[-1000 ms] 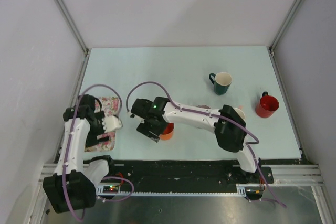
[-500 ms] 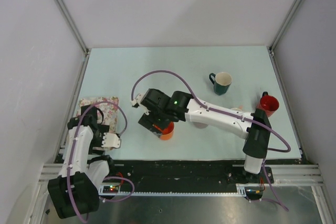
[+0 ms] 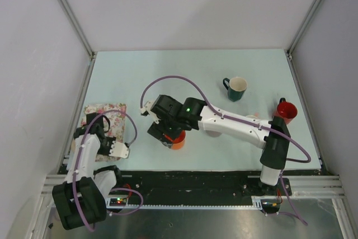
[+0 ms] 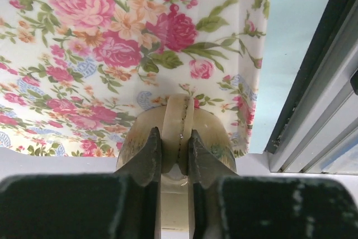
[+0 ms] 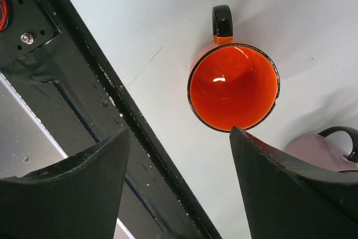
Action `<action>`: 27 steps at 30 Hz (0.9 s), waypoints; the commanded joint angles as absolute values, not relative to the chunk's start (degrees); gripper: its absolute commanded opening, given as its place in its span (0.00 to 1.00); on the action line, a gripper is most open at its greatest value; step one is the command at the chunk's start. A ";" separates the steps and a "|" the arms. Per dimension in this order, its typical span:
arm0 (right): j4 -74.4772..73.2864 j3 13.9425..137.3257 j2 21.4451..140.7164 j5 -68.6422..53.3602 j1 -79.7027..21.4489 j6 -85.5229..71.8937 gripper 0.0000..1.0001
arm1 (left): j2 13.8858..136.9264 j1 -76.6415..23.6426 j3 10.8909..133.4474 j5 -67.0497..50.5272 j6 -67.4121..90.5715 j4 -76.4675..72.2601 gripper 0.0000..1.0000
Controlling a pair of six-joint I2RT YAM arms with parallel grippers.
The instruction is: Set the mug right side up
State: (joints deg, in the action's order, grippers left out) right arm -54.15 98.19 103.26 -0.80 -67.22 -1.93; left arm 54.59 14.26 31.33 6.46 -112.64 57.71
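A floral-patterned tray (image 3: 103, 117) lies at the table's left side, and its flowered face (image 4: 112, 48) fills the left wrist view. My left gripper (image 4: 170, 138) is shut on a cream handle (image 4: 177, 117), which sits edge-on between the dark fingers (image 4: 146, 158). From above, the left gripper (image 3: 116, 149) is at the tray's near edge. An orange mug (image 5: 234, 87) stands mouth up with its black handle pointing left. My right gripper (image 5: 179, 131) hangs open above the orange mug (image 3: 178, 140), holding nothing.
A dark green mug (image 3: 235, 88) with a cream inside stands at mid-back. A red mug (image 3: 285, 110) is at the right. A pale pink mug (image 5: 320, 152) with a black handle lies beside the orange one. The black front rail (image 5: 100, 82) runs close by.
My left arm came down and its gripper closed on the cream handle. The right arm's elbow swung right; its gripper stayed open over the orange mug.
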 commanded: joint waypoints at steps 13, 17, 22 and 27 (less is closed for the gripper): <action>-48.38 97.83 96.68 -3.87 -64.32 -5.70 0.77 | 60.37 14.59 56.43 -16.36 -85.71 56.09 0.00; -42.62 96.03 94.15 -7.92 -61.91 -8.13 0.77 | 61.71 14.61 64.69 -27.06 -69.00 56.07 0.00; -29.17 91.98 89.23 -15.87 -57.73 -12.81 0.80 | 64.79 14.32 74.79 -43.90 -44.71 55.90 0.00; -13.47 87.25 86.39 -21.15 -55.37 -16.77 0.83 | 65.18 9.07 80.14 -49.93 -29.48 53.17 0.00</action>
